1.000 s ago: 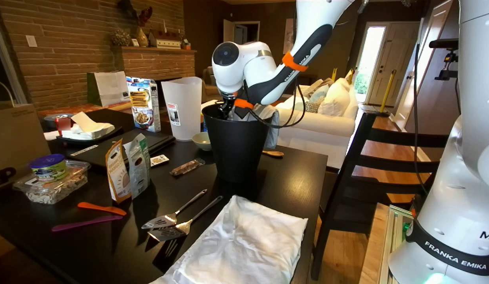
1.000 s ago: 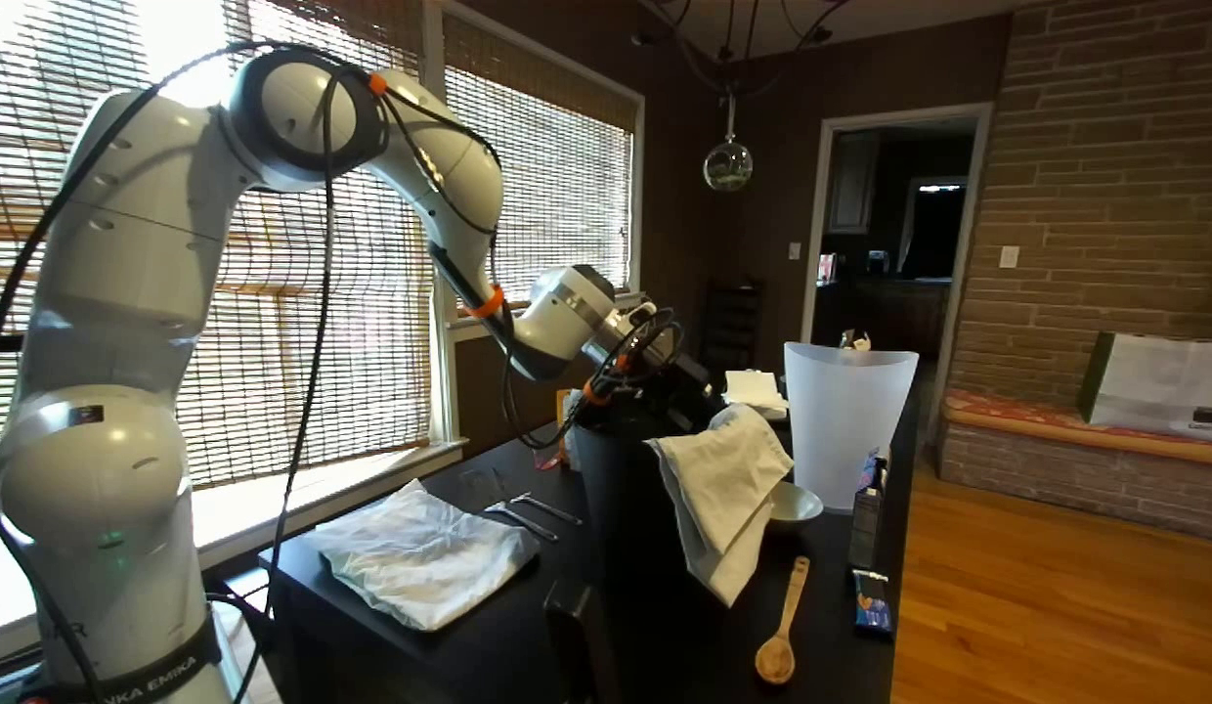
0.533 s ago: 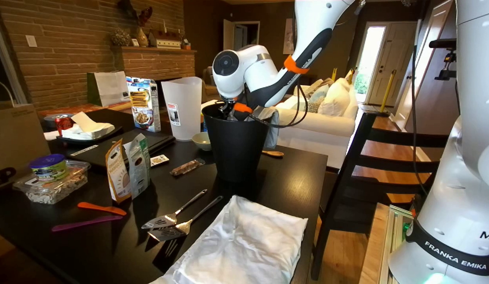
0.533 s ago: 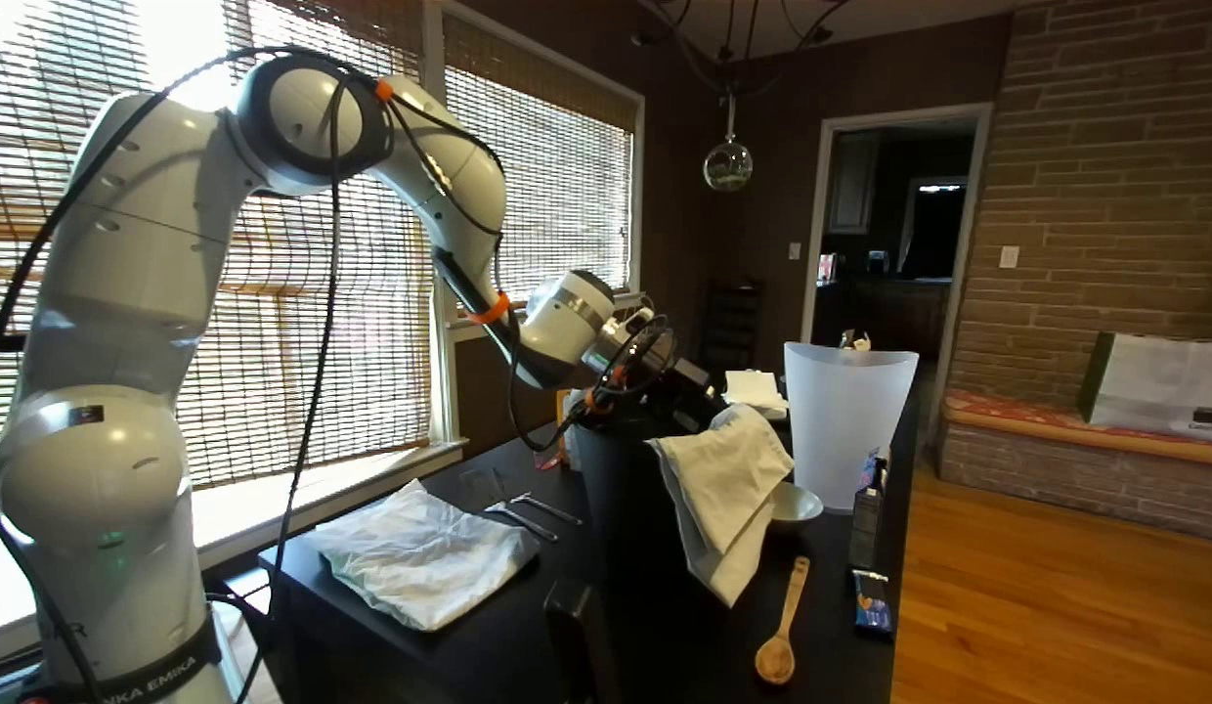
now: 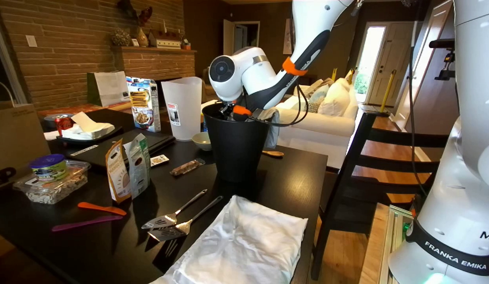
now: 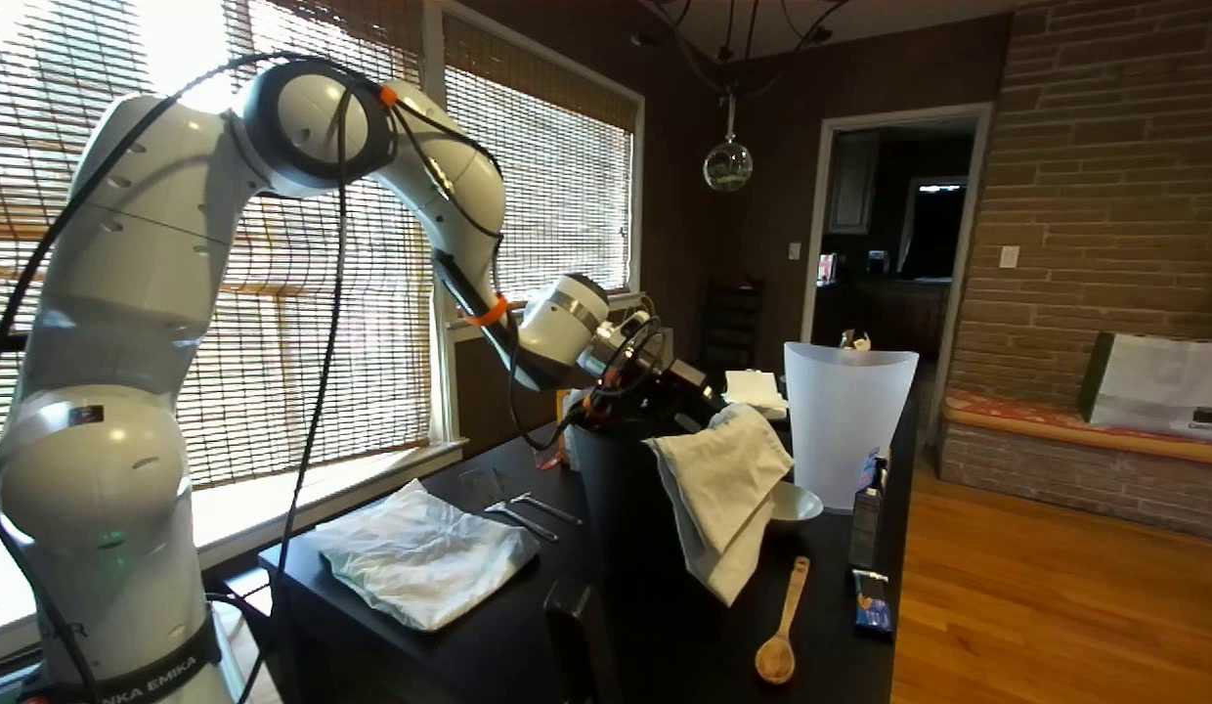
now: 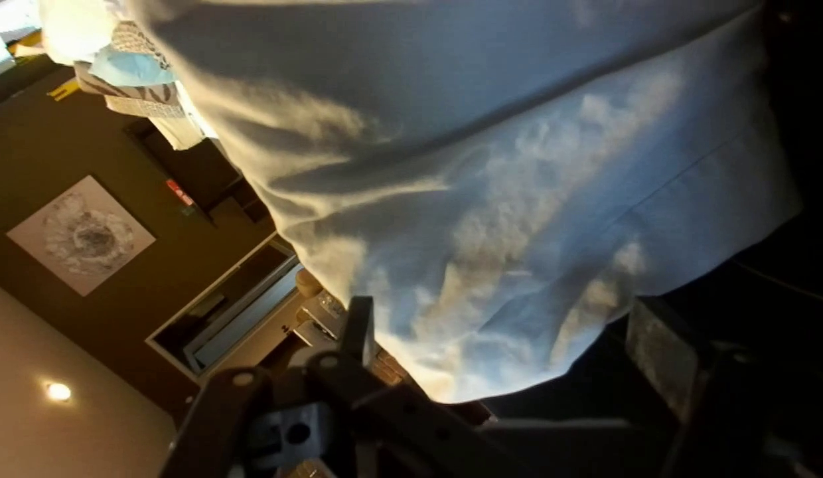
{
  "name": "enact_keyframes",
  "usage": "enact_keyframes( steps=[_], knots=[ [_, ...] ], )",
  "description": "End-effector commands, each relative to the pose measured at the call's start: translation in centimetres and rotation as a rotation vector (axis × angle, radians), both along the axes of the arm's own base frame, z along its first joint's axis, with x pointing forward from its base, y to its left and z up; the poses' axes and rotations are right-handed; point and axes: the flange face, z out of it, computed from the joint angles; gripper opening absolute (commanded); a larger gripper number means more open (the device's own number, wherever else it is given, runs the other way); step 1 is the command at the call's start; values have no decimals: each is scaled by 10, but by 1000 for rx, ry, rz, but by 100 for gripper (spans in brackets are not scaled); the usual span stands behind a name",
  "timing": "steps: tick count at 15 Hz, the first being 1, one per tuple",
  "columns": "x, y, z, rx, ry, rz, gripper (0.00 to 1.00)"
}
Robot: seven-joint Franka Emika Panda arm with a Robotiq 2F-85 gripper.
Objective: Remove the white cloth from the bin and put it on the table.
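My black tool (image 7: 504, 322) is spread. The limp white fabric cloth (image 6: 723, 489) hangs over the round black plastic bin's (image 5: 236, 150) rim, facing a corner of the dark surface (image 5: 295, 169) — I should pinch deep, then lift.

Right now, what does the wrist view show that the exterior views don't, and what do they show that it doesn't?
Only the wrist view shows the gripper open, the white cloth visible between its fingertips, and a round glowing light. Only the exterior views show the outside of the bin, the table, spatulas, wooden spoon and translucent jug. Both kinds share the white cloth and parts of the gripper.
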Motion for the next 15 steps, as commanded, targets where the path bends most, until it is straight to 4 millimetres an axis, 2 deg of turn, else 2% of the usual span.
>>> enact_keyframes(
  steps=[1, 4, 5, 7, 9, 15],
  knots=[
    [-1, 6, -18, -32, -2, -18, 66],
    [-2, 9, -21, -46, 12, -30, 44],
    [-2, 10, -21, -48, 7, -34, 79],
    [-2, 14, -21, -56, -7, -47, 85],
    [-3, 18, -21, -63, -20, -63, 98],
    [-4, 24, -33, -100, -22, -93, 100]
  ],
)
